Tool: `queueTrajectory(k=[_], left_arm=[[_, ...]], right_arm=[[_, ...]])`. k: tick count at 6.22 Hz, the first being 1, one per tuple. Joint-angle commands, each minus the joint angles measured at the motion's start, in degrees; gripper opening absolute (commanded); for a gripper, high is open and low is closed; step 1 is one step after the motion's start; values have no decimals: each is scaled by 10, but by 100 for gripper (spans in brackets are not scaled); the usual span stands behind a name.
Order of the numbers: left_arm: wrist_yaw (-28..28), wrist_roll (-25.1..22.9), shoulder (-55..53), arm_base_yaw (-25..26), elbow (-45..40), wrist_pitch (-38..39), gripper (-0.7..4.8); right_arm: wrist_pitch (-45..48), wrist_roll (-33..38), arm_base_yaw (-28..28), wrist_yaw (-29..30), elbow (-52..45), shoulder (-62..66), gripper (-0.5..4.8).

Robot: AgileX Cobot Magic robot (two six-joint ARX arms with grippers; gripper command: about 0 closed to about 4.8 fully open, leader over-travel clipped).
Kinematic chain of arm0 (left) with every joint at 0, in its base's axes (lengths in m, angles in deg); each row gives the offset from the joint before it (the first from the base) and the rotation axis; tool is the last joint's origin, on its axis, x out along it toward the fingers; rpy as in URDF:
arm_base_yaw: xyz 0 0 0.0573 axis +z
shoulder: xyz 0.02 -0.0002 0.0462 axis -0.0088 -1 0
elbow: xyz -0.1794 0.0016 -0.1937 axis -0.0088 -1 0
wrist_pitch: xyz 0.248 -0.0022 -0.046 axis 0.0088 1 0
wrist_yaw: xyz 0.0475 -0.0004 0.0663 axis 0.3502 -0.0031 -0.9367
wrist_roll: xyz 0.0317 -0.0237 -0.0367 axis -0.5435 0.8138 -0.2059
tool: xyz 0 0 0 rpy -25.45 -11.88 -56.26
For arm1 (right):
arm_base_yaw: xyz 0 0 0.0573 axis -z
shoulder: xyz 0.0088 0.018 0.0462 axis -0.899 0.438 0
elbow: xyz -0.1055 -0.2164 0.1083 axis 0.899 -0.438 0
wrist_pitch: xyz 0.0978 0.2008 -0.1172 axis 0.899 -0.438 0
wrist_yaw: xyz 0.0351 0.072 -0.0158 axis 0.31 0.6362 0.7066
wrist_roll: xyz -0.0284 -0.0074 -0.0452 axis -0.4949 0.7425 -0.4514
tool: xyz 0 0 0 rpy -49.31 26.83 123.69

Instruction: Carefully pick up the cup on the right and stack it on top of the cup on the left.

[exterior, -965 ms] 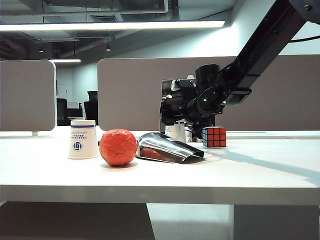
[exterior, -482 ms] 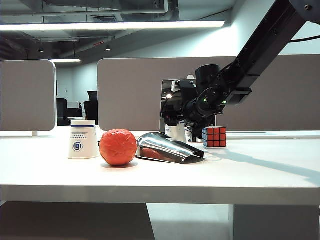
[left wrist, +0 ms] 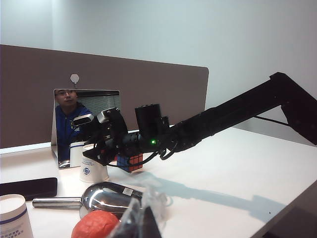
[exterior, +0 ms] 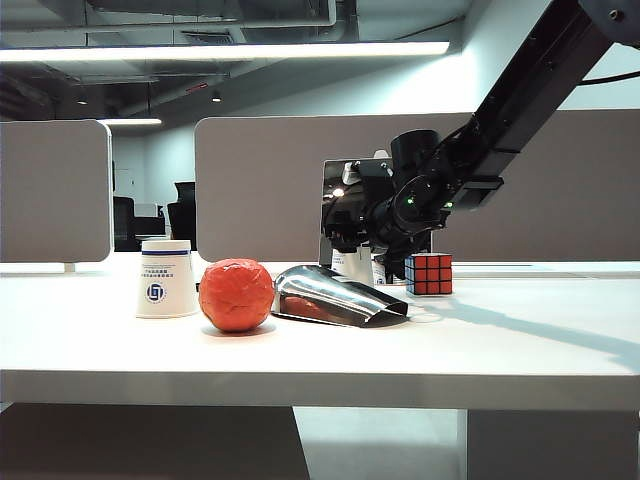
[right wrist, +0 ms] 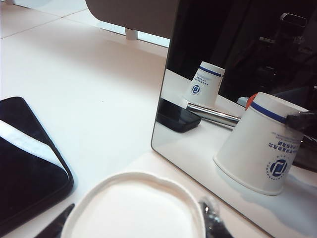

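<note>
Fingers (right wrist: 210, 218) of the right gripper (right wrist: 133, 225) set either side of the upturned right cup (right wrist: 133, 208), right by the mirror (right wrist: 198, 39); couldn't tell whether pinched yet. Grasp step, by the look. Needed next: gentle squeeze, straight lift, carry toward nine o'clock over scoop (exterior: 335, 295) and ball (exterior: 236, 294) to the left cup (exterior: 166, 279). Left gripper (left wrist: 138, 223) idle, apart from both cups, fingers shut on nothing.
</note>
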Motion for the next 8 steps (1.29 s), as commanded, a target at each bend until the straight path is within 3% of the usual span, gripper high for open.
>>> queueTrajectory(k=[1, 8], left_arm=[[1, 0, 0, 0, 1, -4, -5], [-3, -1, 0, 0, 1, -3, -5]], right_arm=[[27, 0, 0, 27, 3, -3, 290], [75, 20, -29, 156, 68, -7, 291]])
